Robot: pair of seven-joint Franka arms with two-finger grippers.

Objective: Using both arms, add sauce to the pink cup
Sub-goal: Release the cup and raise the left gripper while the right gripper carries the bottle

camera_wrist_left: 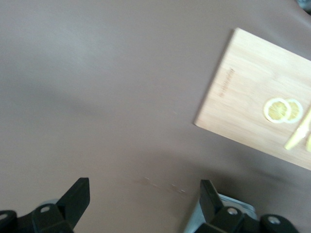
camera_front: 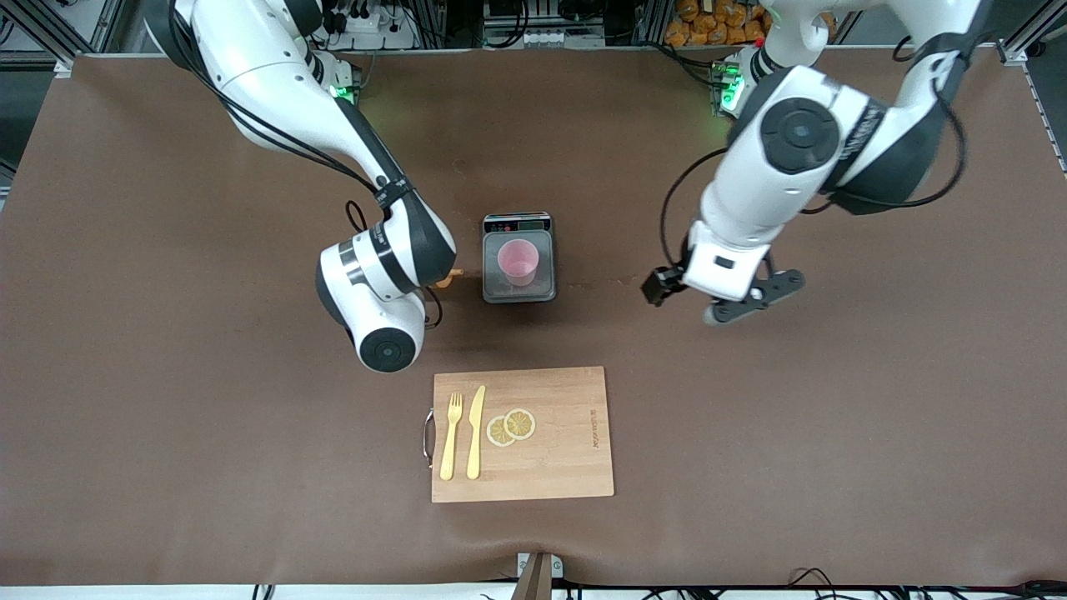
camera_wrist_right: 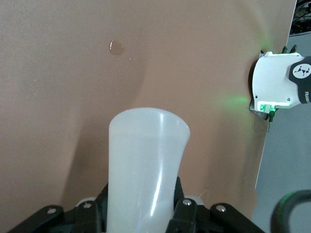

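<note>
The pink cup (camera_front: 518,260) stands upright on a small grey kitchen scale (camera_front: 493,292) in the middle of the table. My right arm reaches down beside the scale on the right arm's side. Its gripper (camera_wrist_right: 141,216) is shut on the sauce (camera_wrist_right: 146,160), a translucent whitish squeeze bottle. In the front view the arm hides the bottle's body, and only the orange nozzle (camera_front: 448,278) pokes out toward the scale, short of the cup. My left gripper (camera_front: 754,297) hangs open and empty over bare table toward the left arm's end; its fingers (camera_wrist_left: 77,196) stand wide apart.
A wooden cutting board (camera_front: 567,450) lies nearer to the front camera than the scale. It carries a yellow fork (camera_front: 451,436), a yellow knife (camera_front: 476,432) and two lemon slices (camera_front: 511,426). A small wet spot (camera_wrist_right: 116,47) marks the brown table cover.
</note>
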